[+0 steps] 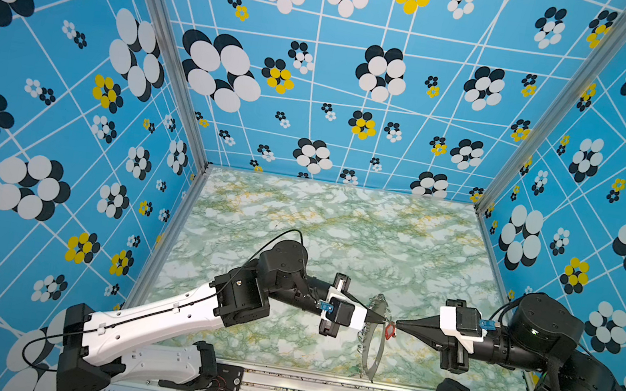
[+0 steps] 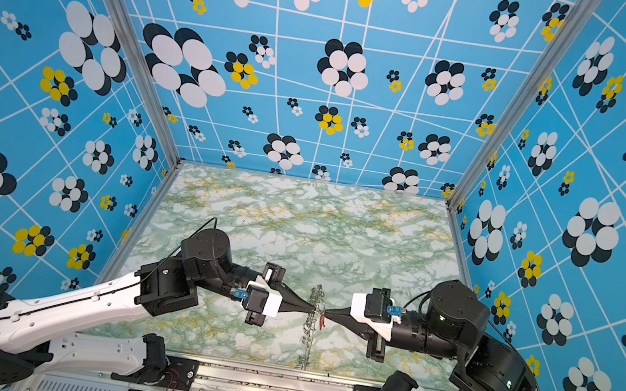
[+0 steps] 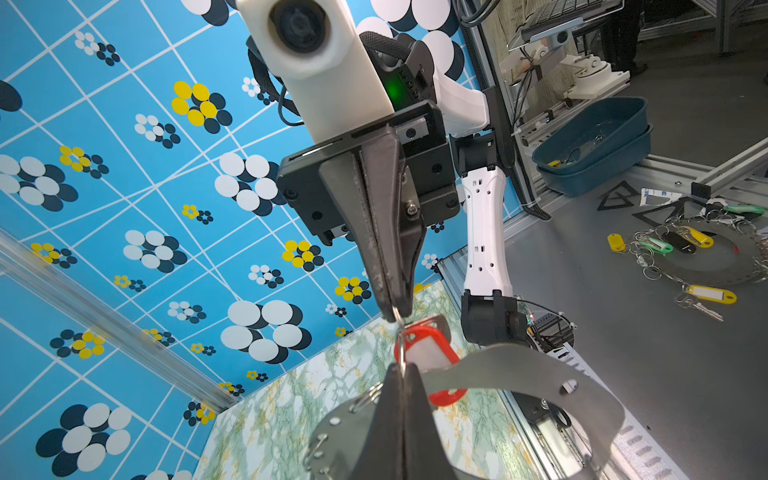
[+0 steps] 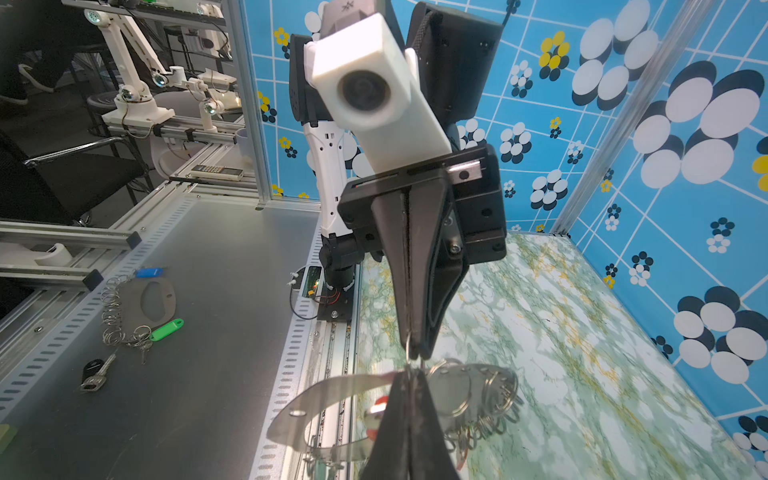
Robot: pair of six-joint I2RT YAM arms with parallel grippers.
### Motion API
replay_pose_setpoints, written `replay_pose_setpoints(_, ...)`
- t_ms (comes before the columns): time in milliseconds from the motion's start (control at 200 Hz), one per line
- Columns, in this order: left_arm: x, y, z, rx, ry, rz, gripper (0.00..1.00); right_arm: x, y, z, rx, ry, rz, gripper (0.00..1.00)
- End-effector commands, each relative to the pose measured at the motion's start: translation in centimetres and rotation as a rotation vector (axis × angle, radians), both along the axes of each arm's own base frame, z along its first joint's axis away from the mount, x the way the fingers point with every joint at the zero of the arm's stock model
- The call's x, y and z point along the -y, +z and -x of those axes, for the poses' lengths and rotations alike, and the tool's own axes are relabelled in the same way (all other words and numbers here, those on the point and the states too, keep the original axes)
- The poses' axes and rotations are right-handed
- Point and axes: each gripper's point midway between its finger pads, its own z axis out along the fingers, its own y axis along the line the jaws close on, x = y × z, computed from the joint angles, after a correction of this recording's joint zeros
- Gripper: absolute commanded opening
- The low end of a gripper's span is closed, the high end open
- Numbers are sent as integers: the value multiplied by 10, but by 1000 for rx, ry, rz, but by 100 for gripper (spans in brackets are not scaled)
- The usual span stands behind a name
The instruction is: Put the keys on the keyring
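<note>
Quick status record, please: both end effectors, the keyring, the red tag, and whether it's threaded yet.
left end effector: shut, pinching a small wire ring at the keyring's edge
right end effector: shut on the red key tag's wire loop
tips: facing each other, nearly touching, above the table
keyring: lifted off the table, hanging near edge-on in both top views
red key tag: dangling just under the right tip
threaded: cannot tell; the rings overlap between the tips

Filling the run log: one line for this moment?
left tool: shut on keyring, held aloft | right tool: shut on red key tag loop | tips meeting | threading unconfirmed
</note>
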Motion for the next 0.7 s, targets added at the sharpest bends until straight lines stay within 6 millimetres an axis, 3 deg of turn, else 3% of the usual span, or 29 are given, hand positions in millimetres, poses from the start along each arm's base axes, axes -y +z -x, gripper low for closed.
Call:
replay_pose_setpoints(0,-6,19,6,58,-10,59,0,0,3,-8,14,-43,-16,0)
replay_pose_setpoints(695,-15,6,-16,63,37,66,0,-12,3,-22,9,-67,-3,0)
